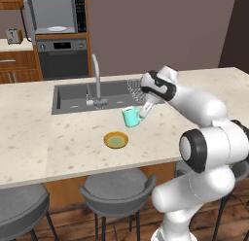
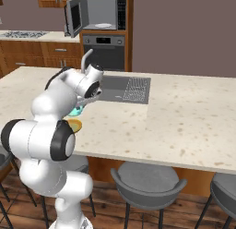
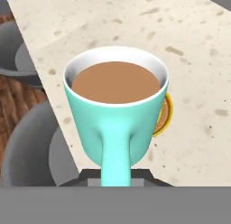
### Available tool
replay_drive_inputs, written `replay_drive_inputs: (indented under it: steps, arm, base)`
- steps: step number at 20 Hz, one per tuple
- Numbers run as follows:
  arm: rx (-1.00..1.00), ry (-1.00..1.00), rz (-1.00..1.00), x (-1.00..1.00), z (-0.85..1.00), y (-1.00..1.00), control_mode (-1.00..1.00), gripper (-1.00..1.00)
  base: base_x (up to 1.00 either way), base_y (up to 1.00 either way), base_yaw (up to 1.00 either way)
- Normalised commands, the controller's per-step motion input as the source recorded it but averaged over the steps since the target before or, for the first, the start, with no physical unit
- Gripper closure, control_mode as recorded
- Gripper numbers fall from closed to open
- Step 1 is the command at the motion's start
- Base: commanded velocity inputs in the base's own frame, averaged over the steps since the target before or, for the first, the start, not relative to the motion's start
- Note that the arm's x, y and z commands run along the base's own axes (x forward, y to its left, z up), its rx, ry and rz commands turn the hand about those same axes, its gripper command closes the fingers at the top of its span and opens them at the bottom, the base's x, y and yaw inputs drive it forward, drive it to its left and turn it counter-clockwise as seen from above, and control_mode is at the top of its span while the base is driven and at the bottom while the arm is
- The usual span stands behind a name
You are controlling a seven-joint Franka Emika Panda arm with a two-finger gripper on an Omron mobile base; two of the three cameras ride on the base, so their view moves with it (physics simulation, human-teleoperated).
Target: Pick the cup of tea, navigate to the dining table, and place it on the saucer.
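The dining table [image 1: 58,138] is the broad speckled surface running across both base views, with stools tucked under its near edge. Set into it toward 12 o'clock in the left base view is the grey sink [image 1: 73,99], with a tall faucet [image 1: 97,79] at its near rim.

The white arm [image 1: 204,138] reaches in from 4 o'clock in that view, forearm stretched over the surface toward the sink.

The cup of tea [image 1: 130,116] hangs in the air above the surface, just in front of the sink's near edge. In the hand view it looks upright, brown tea level under the pale rim, handle pointing back toward the hand.

The saucer [image 1: 116,139] lies flat on the surface at about 7 o'clock from the cup in the left base view, near it but not under it. In the hand view a sliver of yellow rim peeks out at 3 o'clock behind the cup.

The hand [image 1: 144,112] is clamped on the cup's handle.

Picking up and driving over look done; this is the placing step. The next move calls for carrying the cup sideways until it is centred over the saucer, then lowering it upright so nothing spills, and letting go once it sits.
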Motion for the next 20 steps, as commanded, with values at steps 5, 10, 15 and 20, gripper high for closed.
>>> replay_drive_inputs:
  steps: [5,10,15,20]
  arm:
    - [0.07,-0.25,0.17,-0.02,-0.62,0.02,-1.0,1.0]
    - [0.12,-0.18,0.14,0.0,-0.09,0.03,-1.0,1.0]
    - [0.1,-0.01,0.14,0.04,-0.01,0.01,-1.0,1.0]
    - [0.0,0.1,0.12,0.0,0.0,0.19,-1.0,1.0]
  base:
    - [0.0,0.0,0.0]
    - [0.0,0.0,0.0]
    - [0.0,0.0,0.0]
    - [0.0,0.0,0.0]
